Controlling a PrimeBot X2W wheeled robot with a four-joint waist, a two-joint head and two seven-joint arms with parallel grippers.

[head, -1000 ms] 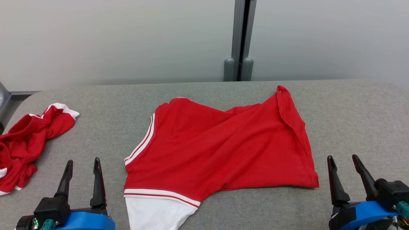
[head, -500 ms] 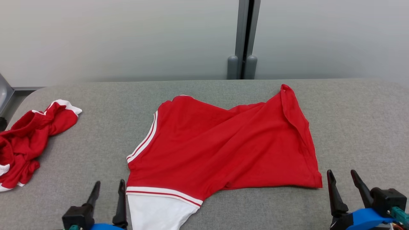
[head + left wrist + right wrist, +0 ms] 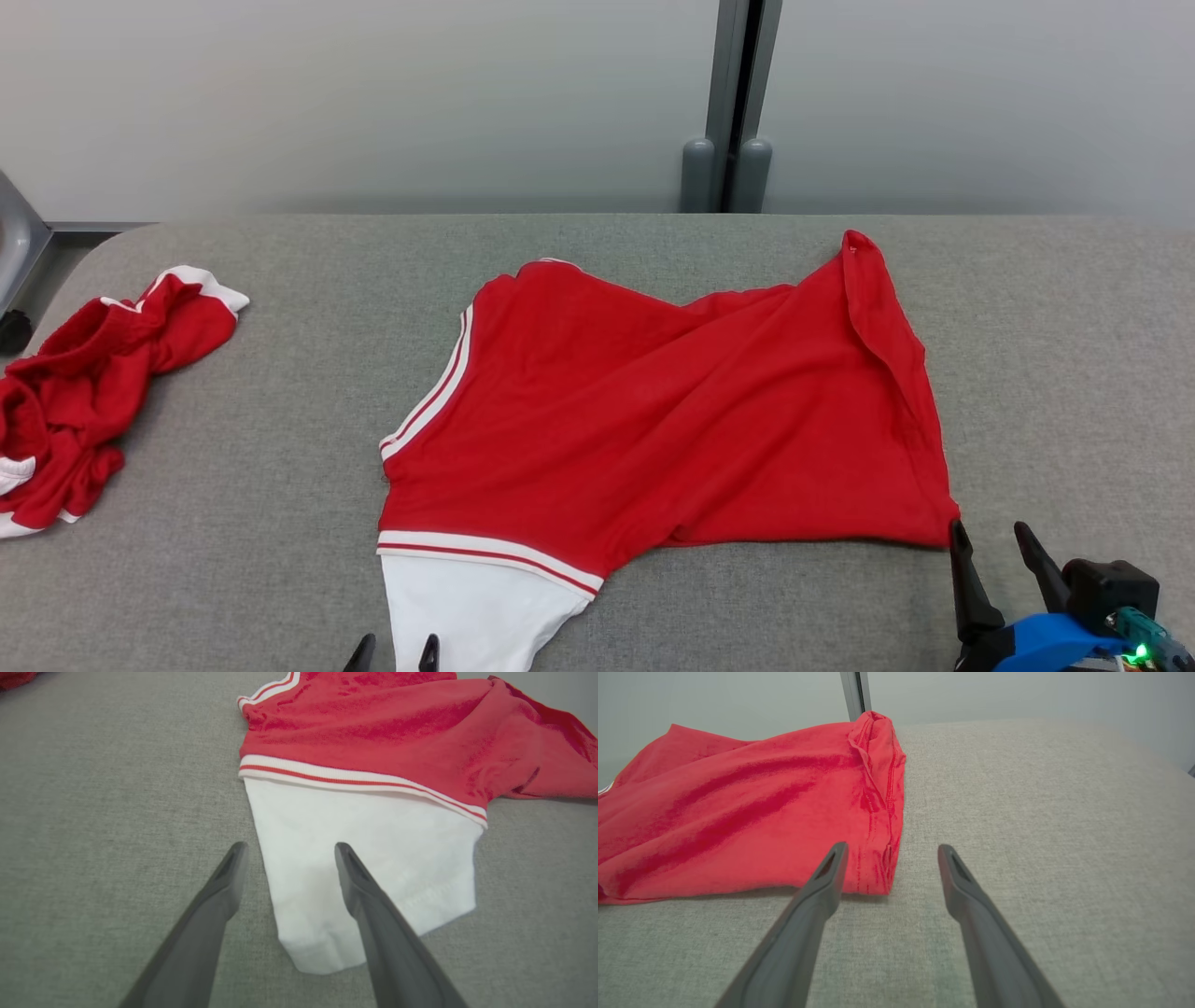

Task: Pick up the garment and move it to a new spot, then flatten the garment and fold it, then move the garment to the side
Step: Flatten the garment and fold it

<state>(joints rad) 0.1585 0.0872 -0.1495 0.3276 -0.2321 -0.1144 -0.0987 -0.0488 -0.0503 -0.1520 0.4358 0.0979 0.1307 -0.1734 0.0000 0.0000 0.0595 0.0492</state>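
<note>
Red shirt lay spread on the grey bench. Left end effector, mostly cut off, gaped empty at the shirt's white sleeve. Right end effector gaped empty beside the shirt's near corner.

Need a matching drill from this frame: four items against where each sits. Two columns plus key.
Items
1. white sleeve
2. crumpled red garment
3. right claw
4. left claw

Places
A. far left of the table
B. open, one finger over grey table, one over white cloth
C. near edge of the spread red garment, below its striped band
D. open, by the spread red garment's near right corner

Pairs: 1-C, 2-A, 3-D, 4-B
</note>
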